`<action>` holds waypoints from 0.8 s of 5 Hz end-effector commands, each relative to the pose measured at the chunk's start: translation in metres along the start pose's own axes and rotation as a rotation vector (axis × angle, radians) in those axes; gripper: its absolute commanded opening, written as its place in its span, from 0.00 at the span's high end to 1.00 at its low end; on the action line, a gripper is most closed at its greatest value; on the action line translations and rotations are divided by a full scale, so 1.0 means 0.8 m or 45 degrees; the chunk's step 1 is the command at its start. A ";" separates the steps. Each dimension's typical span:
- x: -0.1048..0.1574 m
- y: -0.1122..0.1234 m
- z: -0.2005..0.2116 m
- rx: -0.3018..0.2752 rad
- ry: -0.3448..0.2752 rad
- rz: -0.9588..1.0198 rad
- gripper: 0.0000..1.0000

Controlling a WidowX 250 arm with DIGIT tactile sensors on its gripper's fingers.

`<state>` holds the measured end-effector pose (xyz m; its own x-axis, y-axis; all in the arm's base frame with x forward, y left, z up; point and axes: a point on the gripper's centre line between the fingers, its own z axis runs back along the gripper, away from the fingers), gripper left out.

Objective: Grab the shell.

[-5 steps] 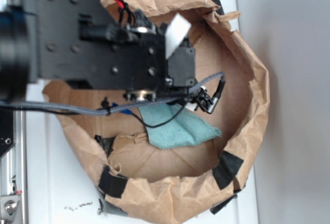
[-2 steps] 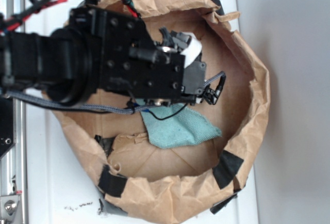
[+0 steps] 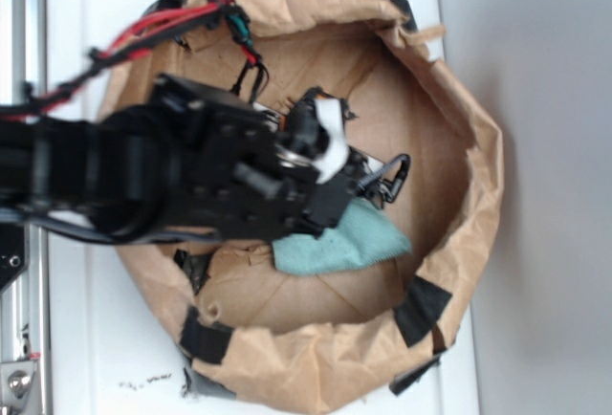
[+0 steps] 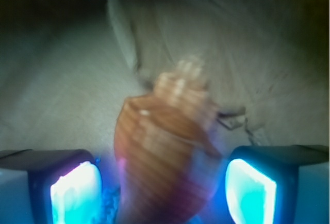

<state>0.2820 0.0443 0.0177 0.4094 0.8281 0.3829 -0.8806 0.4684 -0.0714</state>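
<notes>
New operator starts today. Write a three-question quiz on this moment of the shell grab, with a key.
1. True or false: in the wrist view the shell lies between the gripper fingers.
2. In the exterior view, what holds the teal cloth?
A. a metal tray
B. a brown paper bag with rolled-down walls
C. a plastic bin
3. Fill in: the gripper's pads glow ____ in the wrist view.

Key
1. True. The orange-brown shell sits in the gap, with a finger on each side; the blur hides whether they touch it.
2. B. The cloth lies on the bag's floor, partly under the arm.
3. Blue.
</notes>
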 end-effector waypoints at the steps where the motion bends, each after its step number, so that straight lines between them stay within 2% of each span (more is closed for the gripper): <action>1: -0.002 0.013 0.004 -0.032 -0.056 -0.002 0.00; 2: -0.003 0.010 0.008 -0.043 -0.039 0.001 1.00; 4: -0.001 0.006 0.018 -0.087 -0.012 -0.028 1.00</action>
<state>0.2748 0.0339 0.0177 0.4443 0.8116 0.3795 -0.8545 0.5111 -0.0925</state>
